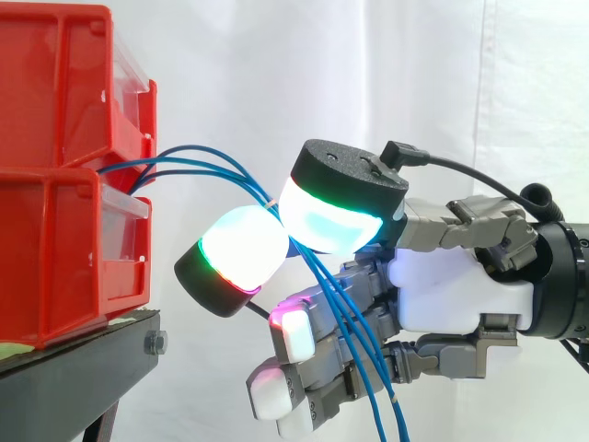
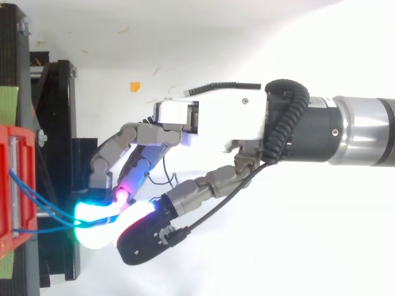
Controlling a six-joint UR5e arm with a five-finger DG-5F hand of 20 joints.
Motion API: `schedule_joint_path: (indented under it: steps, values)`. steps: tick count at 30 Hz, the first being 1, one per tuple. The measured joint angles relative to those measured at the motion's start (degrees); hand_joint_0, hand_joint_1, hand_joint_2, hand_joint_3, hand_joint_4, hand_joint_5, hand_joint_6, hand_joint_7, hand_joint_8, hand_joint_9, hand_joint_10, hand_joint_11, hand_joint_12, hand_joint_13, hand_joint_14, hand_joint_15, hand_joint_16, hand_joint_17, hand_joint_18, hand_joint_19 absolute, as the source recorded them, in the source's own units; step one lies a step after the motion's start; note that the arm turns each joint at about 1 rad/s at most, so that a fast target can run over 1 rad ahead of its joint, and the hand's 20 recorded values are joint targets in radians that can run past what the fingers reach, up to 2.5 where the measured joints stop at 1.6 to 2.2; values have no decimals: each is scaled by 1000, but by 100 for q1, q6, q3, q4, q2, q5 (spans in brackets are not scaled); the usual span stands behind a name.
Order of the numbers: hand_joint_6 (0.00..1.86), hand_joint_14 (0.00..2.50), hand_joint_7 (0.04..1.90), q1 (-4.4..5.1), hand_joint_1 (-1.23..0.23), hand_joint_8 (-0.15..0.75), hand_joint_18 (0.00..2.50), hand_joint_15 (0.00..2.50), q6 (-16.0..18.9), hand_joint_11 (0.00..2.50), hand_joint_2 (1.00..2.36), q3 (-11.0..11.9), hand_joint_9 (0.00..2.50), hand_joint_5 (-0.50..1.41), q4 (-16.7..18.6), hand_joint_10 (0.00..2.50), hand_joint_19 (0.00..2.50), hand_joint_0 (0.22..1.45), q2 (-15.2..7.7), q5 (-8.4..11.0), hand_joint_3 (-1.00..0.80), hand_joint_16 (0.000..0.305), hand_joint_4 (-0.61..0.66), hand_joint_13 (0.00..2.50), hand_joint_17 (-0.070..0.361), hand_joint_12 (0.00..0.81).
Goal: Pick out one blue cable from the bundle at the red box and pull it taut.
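You have a black stand [image 1: 87, 368] at left, with a bolt [image 1: 155, 343] on its near edge. A red bin [image 1: 64, 258] sits directly on it (a second bin [image 1: 64, 83] is stacked above). There is a green strip [image 2: 7, 102] on the stand's top.

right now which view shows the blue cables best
Side view: the blue cables arc from the red box to the pinching hand, then hang below. Top view shows short stretches by the box.

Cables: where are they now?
Side view, centre-left: the cables leave the red bins, run pinched between the hand's pads, then hang down past its palm.
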Motion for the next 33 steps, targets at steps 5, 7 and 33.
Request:
schedule_joint_path:
  steps: [5,7,33]
  values:
    - [964,15,631,-62,-662,206,636,371,112,625,1022,14,987,-144,-80,22,501,615,3,-163,-269,35,-53,875,79,295]
    - [965,15,626,-105,-660,202,637,364,134,623,1021,55,984,-144,-142,24,499,615,4,-262,-273,35,-51,873,79,294]
    - [958,15,620,-601,-649,193,631,367,-136,622,1004,977,965,-149,-1437,22,503,622,7,-967,-461,35,-51,861,79,291]
